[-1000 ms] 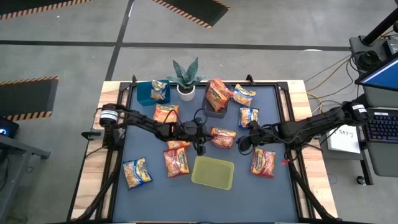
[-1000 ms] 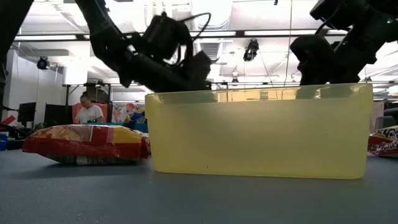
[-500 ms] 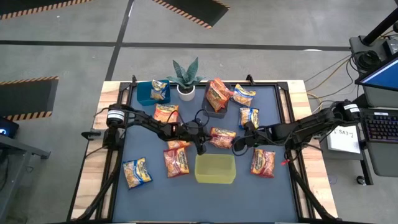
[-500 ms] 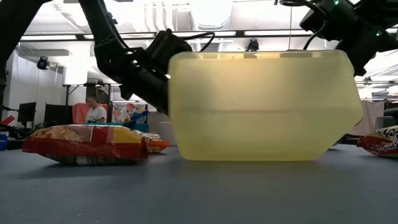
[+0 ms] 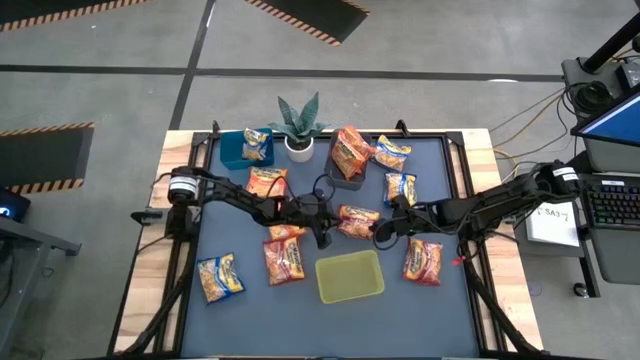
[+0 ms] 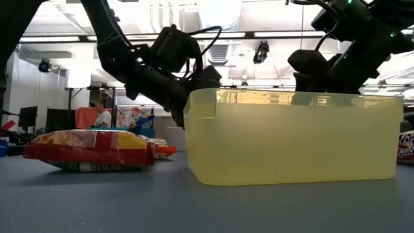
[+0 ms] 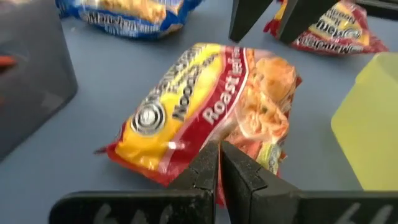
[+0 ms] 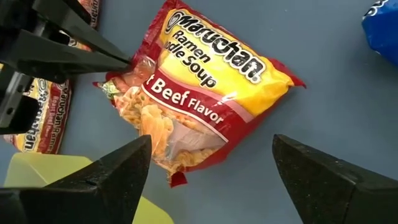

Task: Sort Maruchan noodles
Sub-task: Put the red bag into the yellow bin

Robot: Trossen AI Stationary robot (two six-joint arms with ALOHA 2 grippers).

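Desk (image 5: pixel 215 300): blue-grey mat, wood edges; grey floor w/ hazard stripes around. Low view only: room behind w/ ceiling lights and a seated person (image 6: pixel 101 116).

Near to far, high view: yellow-green bin (image 5: pixel 350 277) at near edge; 8 noodle packets (image 5: pixel 284 259) spread across mat, 1 in blue bin (image 5: pixel 244 149), 1 in dark bin (image 5: pixel 347 176) at far side; plant pot (image 5: pixel 299 148) betw. them.

Mid-desk, roast beef packet (image 5: pixel 358 221) lies flat. Left tool (image 7: pixel 219 163) shut, over its corner. Right tool (image 8: pixel 208 163) spread wide over it, not touching. Label readable in wrist views only.
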